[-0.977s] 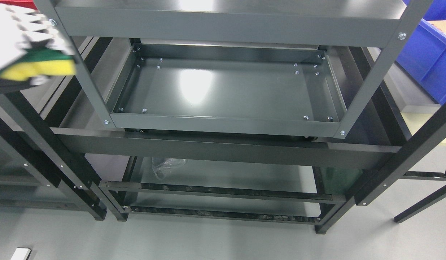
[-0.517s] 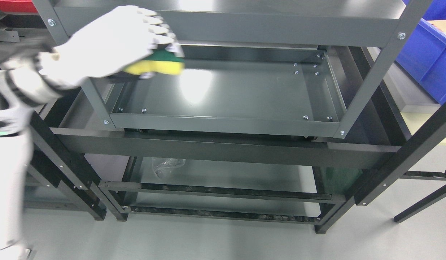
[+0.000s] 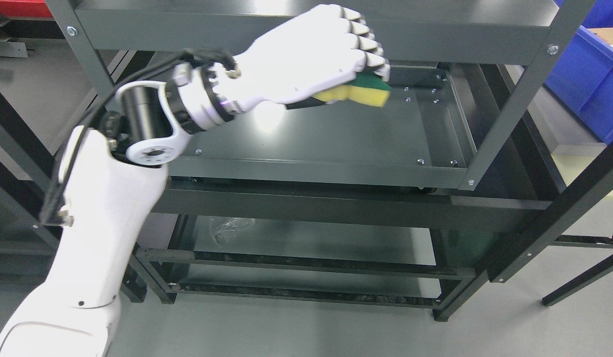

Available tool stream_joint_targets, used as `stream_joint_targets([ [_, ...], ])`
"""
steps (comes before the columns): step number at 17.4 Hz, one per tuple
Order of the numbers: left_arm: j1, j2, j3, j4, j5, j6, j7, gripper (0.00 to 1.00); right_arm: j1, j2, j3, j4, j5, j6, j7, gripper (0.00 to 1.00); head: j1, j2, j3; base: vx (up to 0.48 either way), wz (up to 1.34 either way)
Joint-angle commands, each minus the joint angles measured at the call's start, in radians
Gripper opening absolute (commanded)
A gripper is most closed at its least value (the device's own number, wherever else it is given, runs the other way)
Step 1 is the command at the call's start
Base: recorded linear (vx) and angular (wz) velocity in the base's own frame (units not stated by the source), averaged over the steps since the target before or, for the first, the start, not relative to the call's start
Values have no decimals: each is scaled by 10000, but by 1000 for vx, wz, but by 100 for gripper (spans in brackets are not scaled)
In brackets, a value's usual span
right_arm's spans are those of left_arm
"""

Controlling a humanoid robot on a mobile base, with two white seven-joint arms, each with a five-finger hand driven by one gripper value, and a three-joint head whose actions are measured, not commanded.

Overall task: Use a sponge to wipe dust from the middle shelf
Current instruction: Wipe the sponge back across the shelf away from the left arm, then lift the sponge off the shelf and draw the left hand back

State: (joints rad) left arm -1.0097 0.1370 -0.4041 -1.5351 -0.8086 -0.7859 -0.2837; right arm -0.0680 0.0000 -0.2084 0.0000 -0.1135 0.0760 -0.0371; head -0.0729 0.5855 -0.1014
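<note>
Left robot hand point(image 3: 311, 54) — curled tight round the sponge point(image 3: 358, 93) — above the middle shelf point(image 3: 336, 134)

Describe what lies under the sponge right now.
Under the sponge, held by the left hand, is bare grey middle shelf. There is no contact between sponge and shelf.

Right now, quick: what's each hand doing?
Left hand: shut on the sponge, over the middle shelf.
Right hand: not in view.
</note>
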Motion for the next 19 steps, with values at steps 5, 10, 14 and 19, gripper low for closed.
stream_joint_targets([
  [5,856,-1195,-3276,2018,-277,5,1837,1,5,-175,-3,-174,0,7,3,100,0,0,0,0,0],
  [10,2793,-1195,-2174,2756,2190,140,2101,0,5,-175,-3,-174,0,7,3,100,0,0,0,0,0],
  [14,3469,-1195,809,3078,4965,2344,2147,0,4,-175,-3,-174,0,7,3,100,0,0,0,0,0],
  [19,3607,-1195,4312,2682,6427,5382,2178,0,5,-175,-3,-174,0,7,3,100,0,0,0,0,0],
])
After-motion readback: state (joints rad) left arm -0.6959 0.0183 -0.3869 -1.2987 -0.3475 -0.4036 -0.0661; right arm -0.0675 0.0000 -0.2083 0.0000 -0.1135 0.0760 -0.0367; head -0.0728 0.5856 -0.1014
